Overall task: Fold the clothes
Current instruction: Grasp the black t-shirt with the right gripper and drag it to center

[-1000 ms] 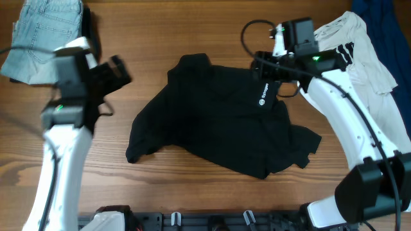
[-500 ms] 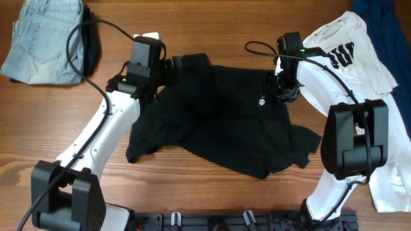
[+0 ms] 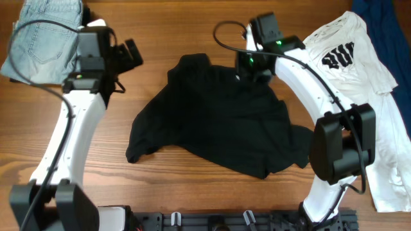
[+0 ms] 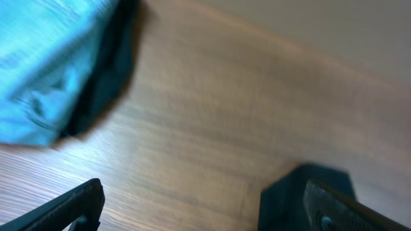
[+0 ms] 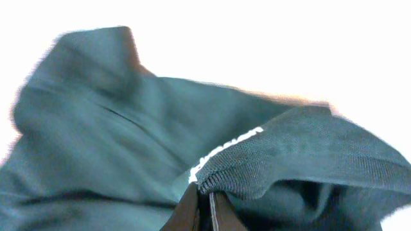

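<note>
The black shirt [image 3: 212, 128] is bunched on the surface [image 3: 192, 25]. Its top hem is pinched by the right tool [image 5: 204, 206]; the left tool [image 4: 202, 208] is held open. Probably best pulled taut slowly, so wrinkles get flattened.

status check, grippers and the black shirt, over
Left gripper open over the wooden table. Right gripper shut on a fold of the black short-sleeved shirt, crumpled, not yet folded. Light-blue denim jeans apart from it.

We find the shirt [image 3: 212, 122] mid-desk [image 3: 173, 32], jeans [image 3: 42, 38] far left, tee [image 3: 366, 83] right, another garment [image 3: 395, 32] behind it.
</note>
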`<move>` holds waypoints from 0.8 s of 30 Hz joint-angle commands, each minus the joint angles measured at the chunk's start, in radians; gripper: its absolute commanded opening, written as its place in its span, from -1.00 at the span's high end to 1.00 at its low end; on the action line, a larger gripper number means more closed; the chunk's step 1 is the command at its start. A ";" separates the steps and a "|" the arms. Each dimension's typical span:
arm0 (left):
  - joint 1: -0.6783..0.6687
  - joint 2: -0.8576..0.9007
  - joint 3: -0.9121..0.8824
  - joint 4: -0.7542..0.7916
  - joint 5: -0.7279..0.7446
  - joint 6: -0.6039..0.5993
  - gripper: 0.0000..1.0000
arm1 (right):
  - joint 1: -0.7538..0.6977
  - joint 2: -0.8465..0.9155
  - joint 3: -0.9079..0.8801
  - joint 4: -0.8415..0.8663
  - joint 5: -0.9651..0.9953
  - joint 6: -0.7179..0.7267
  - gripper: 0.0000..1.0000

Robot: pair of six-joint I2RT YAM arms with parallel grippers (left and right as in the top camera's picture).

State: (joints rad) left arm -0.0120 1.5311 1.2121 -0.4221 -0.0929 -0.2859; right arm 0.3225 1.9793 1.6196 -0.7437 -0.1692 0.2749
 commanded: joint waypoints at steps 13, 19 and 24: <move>0.328 -0.285 0.033 -0.093 -0.040 0.021 -0.99 | 0.499 -0.026 0.423 -0.034 -0.066 -0.040 0.91; 0.426 -0.397 0.033 -0.124 -0.040 0.021 -0.99 | 0.582 -0.061 0.679 -0.225 -0.063 -0.105 0.91; 0.426 -0.452 0.033 -0.173 -0.024 0.017 -1.00 | 0.607 -0.160 0.700 -0.311 0.033 -0.119 0.92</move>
State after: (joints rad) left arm 0.4080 1.1122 1.2297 -0.5625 -0.1234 -0.2821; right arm 0.9192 1.8820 2.2852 -1.0348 -0.2138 0.1768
